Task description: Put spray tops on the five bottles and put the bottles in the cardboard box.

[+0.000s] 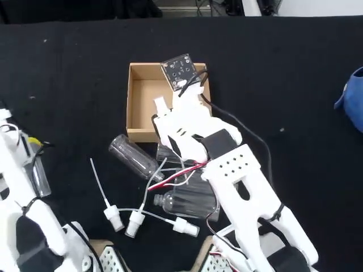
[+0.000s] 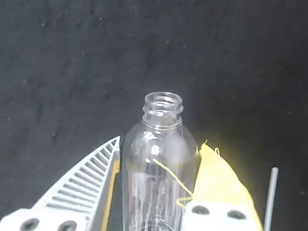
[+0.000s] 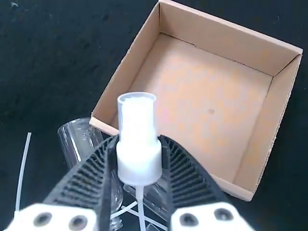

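My left gripper [image 2: 161,144] pinches a bottle [image 2: 162,113]. My right gripper [image 3: 138,140] pinches a top [image 3: 137,110]. At the box [image 1: 134,102]'s 6 o'clock lie loose tops [image 1: 135,222].

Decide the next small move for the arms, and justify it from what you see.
Probably carry the spray top, held in the right gripper, across to the bottle in the left gripper and line its tube up with the neck. That neck is open, while the spray top sits in the right gripper, apart from it.
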Available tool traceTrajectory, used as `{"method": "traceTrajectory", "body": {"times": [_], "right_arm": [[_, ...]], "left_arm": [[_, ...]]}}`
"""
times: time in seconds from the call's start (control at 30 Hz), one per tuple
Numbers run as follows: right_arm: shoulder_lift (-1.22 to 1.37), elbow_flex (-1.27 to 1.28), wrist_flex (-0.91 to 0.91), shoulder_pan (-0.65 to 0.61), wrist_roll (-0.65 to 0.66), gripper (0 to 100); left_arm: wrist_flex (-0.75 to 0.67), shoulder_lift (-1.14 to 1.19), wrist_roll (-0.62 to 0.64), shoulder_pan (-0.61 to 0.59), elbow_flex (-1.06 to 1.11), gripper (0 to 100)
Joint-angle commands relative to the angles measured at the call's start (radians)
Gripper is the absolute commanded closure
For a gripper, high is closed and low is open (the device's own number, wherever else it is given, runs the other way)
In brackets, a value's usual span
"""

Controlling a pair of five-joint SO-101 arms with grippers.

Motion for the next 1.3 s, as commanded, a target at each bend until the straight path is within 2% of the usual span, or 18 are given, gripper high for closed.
{"method": "traceTrajectory", "body": {"times": [0.0, 0.23, 0.47, 0.7, 0.87, 1.0, 1.27], "right_arm": [[-0.048, -0.013, -0.021, -0.014, -0.011, 98.9], [-0.048, -0.013, -0.025, -0.014, -0.009, 98.9], [-0.056, -0.013, -0.020, -0.014, -0.009, 98.9], [-0.245, -0.012, 0.017, -0.017, -0.009, 98.9], [-0.366, -0.021, 0.003, -0.014, -0.009, 98.9], [-0.414, -0.012, -0.081, -0.012, -0.009, 98.9], [-0.421, -0.062, -0.127, -0.012, -0.009, 98.9]], "left_arm": [[-0.012, -0.040, 0.063, 0.038, -0.056, 97], [0.029, -0.051, 0.069, 0.041, -0.064, 97], [0.040, -0.226, 0.071, 0.041, -0.008, 97], [0.026, -0.328, 0.075, 0.042, 0.008, 97], [-0.018, -0.331, 0.167, 0.110, -0.033, 97], [-0.068, -0.331, 0.199, 0.173, -0.033, 97], [-0.071, -0.336, 0.242, 0.185, -0.042, 97]]}}
